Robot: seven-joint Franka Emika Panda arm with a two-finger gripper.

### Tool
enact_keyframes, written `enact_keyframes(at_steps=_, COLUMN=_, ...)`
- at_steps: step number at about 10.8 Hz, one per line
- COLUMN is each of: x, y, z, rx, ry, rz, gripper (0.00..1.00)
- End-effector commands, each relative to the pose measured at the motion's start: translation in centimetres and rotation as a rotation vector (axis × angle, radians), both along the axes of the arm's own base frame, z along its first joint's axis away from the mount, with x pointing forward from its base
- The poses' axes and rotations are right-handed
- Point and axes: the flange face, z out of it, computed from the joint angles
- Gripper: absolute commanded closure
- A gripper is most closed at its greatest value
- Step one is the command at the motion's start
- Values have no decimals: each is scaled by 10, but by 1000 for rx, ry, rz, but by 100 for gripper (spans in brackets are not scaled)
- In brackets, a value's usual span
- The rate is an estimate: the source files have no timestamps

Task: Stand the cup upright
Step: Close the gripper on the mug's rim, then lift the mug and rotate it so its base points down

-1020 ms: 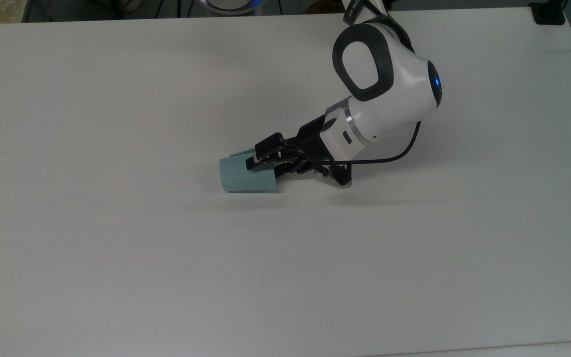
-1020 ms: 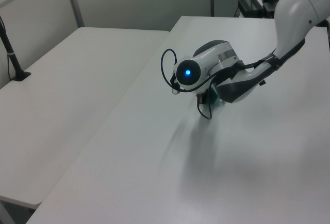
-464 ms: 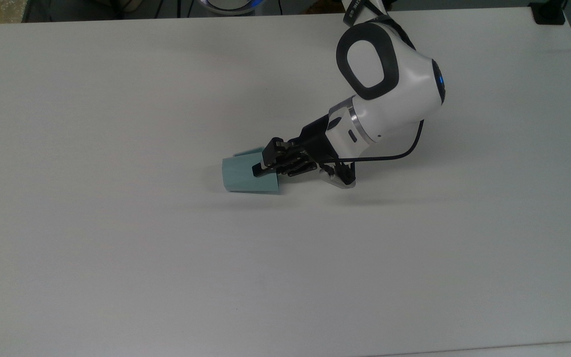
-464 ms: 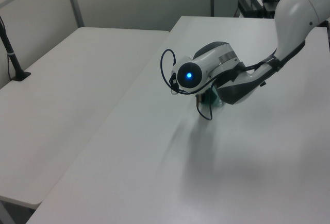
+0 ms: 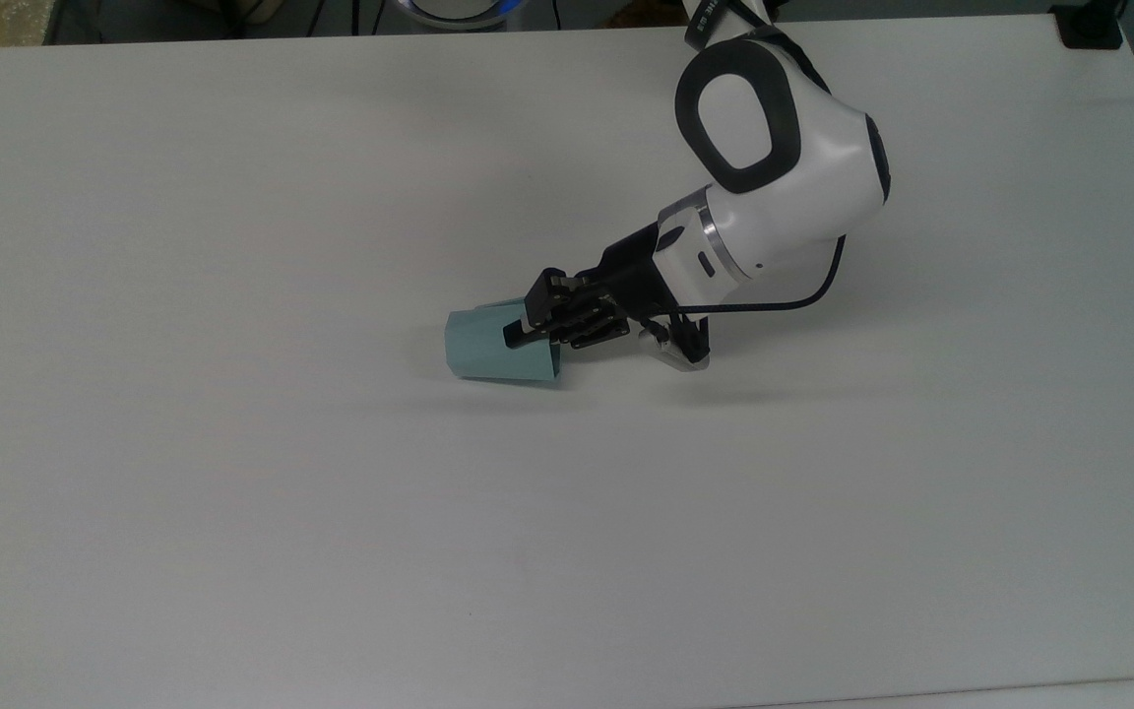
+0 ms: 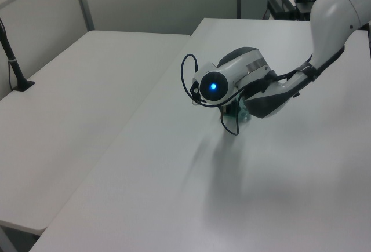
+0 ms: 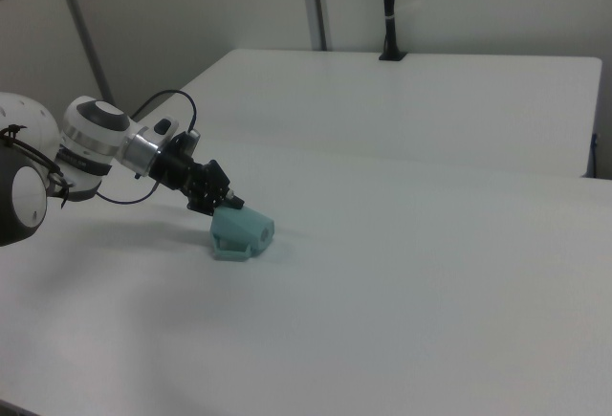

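Note:
The pale teal cup (image 5: pixel 488 348) lies on its side on the white table (image 5: pixel 232 492), narrow base toward the top view's left and mouth toward the top view's right. My gripper (image 5: pixel 525 331) reaches in from the top view's right and is shut on the upper wall of the cup at the rim. In the right view the cup (image 7: pixel 246 233) rests below the black fingers (image 7: pixel 226 201), with its mouth toward the right view's left. In the left view only a sliver of the cup (image 6: pixel 243 113) shows behind the arm's wrist.
A second white table (image 7: pixel 430 100) stands beside this one, with a black post (image 7: pixel 389 14) at its far edge. A black cable (image 5: pixel 774 303) loops under the wrist. Bare table surface lies on all sides of the cup.
The fingers, spread around the cup's rim wall one second ago, have closed on it. The wrist and cup have shifted slightly toward the top view's right.

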Motion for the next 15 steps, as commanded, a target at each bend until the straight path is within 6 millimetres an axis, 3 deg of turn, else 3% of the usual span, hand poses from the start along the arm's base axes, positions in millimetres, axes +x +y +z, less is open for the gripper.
enact_keyframes(at_steps=1, x=-7, y=4, z=2, rx=33, ry=-13, rz=-18, gripper=100)
enact_keyframes(at_steps=2, x=-11, y=0, z=13, rx=23, ry=-15, rz=-46, gripper=100)
enact_keyframes(at_steps=8, x=-30, y=-18, z=131, rx=190, ry=-77, rz=-127, gripper=100)
enact_keyframes(at_steps=10, x=-30, y=-42, z=156, rx=288, ry=-70, rz=-189, gripper=100)
enact_keyframes(at_steps=13, x=-22, y=-107, z=161, rx=618, ry=-31, rz=-299, gripper=100)
enact_keyframes(at_steps=15, x=-30, y=-141, z=172, rx=778, ry=33, rz=-300, gripper=100)
